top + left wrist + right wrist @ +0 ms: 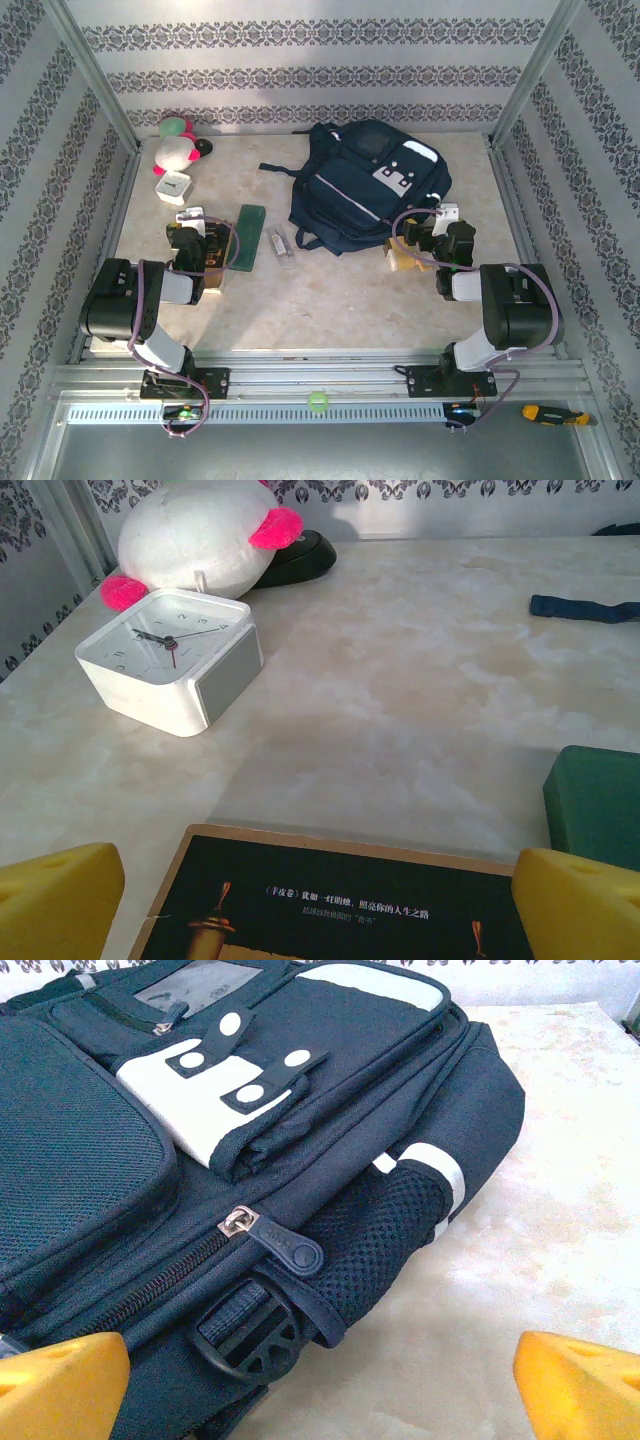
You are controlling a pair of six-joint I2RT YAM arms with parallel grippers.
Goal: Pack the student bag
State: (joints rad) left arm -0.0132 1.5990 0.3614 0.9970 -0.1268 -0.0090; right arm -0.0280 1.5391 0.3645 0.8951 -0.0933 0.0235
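Observation:
The student bag (365, 185), a navy backpack with white patches, lies flat at the back middle of the table. Its side fills the right wrist view (200, 1160), with a zip pull (285, 1245) and a black buckle (245, 1330) close ahead. My right gripper (320, 1400) is open just short of the bag's near right corner, nothing between its yellow fingertips (585, 1385). My left gripper (320, 920) is open low over a dark book (340, 900) with a tan border. In the top view the left gripper (192, 232) sits at the left, the right gripper (425, 232) beside the bag.
A white square clock (170, 660) and a white-and-pink plush (200, 535) stand ahead of the left gripper at the back left. A green case (249, 237) and a small clear item (283, 247) lie between the book and the bag. A tan object (402, 262) lies under the right arm.

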